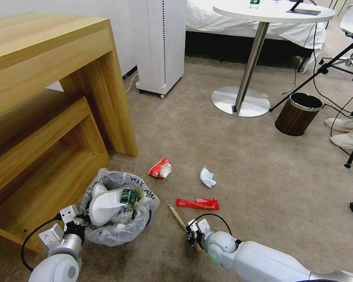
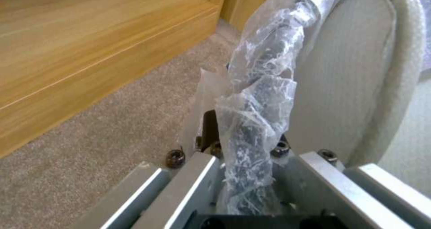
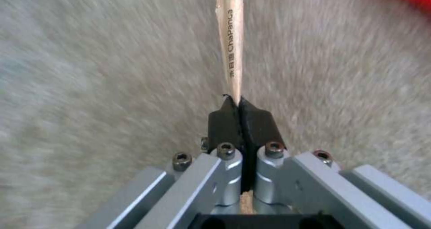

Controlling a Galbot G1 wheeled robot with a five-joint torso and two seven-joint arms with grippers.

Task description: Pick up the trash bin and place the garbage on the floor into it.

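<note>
Far left, a light wood-grain desk unit (image 1: 47, 98) on beige short-pile carpet (image 1: 231, 156). Left gripper (image 2: 244, 148) is clamped on the bag-lined rim of the small round blue trash bin w/ clear wrinkly plastic liner (image 1: 117, 231), which holds 2 white slippers (image 1: 104, 205) & a green-label bottle (image 1: 128, 196). Centre floor: red-white snack wrapper (image 1: 161, 168), long red wrapper (image 1: 198, 203), white-blue paper scrap (image 1: 207, 177). Right gripper (image 3: 240, 104), fingers pinched tight on the thin wooden stick (image 3: 230, 43). Behind: round white pedestal table (image 1: 262, 15), brown wood-grain bin (image 1: 298, 114).
</note>
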